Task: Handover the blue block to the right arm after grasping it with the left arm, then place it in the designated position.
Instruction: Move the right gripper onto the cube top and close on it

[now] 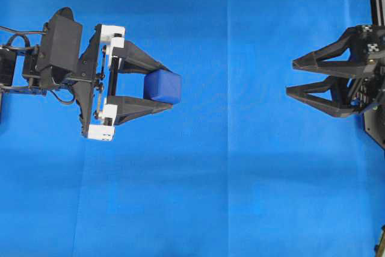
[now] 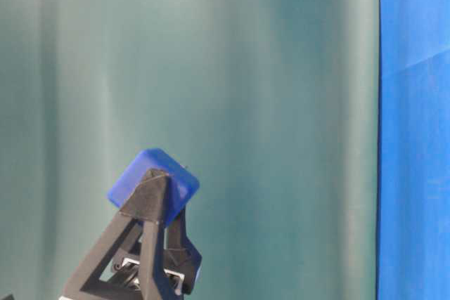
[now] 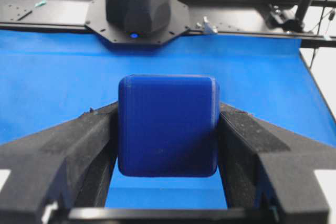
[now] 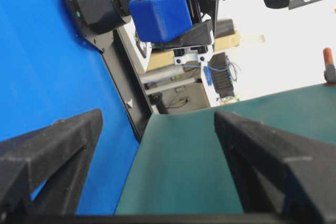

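My left end effector [image 1: 170,95] squeezes the blue block [image 1: 164,86] up off the table, and my right end effector [image 1: 290,78], wide open and empty, could knock it loose by coming in crooked.

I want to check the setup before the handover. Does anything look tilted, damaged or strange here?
Nothing stands out. The blue block sits squarely between the left gripper fingers, lifted off the blue cloth. The right gripper is open and apart from it.
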You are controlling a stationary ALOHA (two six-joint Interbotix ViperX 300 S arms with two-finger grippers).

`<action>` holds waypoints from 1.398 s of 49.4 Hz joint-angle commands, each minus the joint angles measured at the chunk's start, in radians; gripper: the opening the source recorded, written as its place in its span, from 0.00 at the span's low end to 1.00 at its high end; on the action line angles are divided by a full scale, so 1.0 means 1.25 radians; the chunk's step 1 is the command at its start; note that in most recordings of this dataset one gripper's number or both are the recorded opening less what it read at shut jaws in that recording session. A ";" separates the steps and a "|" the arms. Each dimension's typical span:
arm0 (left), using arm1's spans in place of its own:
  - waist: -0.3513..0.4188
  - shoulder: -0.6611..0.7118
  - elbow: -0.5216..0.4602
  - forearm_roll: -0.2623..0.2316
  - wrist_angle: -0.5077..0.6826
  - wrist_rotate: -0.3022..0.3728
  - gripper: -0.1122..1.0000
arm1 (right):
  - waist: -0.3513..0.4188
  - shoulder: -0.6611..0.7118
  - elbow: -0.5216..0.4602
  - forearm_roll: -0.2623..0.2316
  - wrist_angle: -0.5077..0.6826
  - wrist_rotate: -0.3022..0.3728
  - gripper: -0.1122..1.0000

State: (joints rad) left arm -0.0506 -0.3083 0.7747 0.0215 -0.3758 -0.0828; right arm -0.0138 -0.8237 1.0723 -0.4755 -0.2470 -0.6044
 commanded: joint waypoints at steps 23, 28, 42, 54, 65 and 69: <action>0.002 -0.015 -0.009 -0.001 -0.007 -0.004 0.54 | 0.010 0.217 -0.162 -0.090 -0.082 0.001 0.96; 0.004 -0.015 -0.009 -0.001 -0.006 -0.004 0.54 | 0.010 0.266 -0.201 -0.112 -0.090 0.001 0.96; 0.004 -0.015 -0.009 -0.001 -0.002 -0.005 0.54 | 0.011 0.412 -0.318 -0.147 -0.082 0.001 0.96; 0.004 -0.015 -0.009 -0.001 -0.001 -0.007 0.54 | 0.010 0.504 -0.410 -0.168 -0.033 0.001 0.96; 0.004 -0.015 -0.007 -0.001 -0.001 -0.007 0.54 | 0.010 0.540 -0.452 -0.189 -0.026 0.001 0.96; 0.002 -0.015 -0.007 -0.001 -0.001 -0.007 0.54 | 0.010 0.549 -0.461 -0.190 -0.025 0.001 0.96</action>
State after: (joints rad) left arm -0.0506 -0.3099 0.7762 0.0215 -0.3728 -0.0905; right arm -0.0031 -0.1335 0.5277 -0.7118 -0.2761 -0.6044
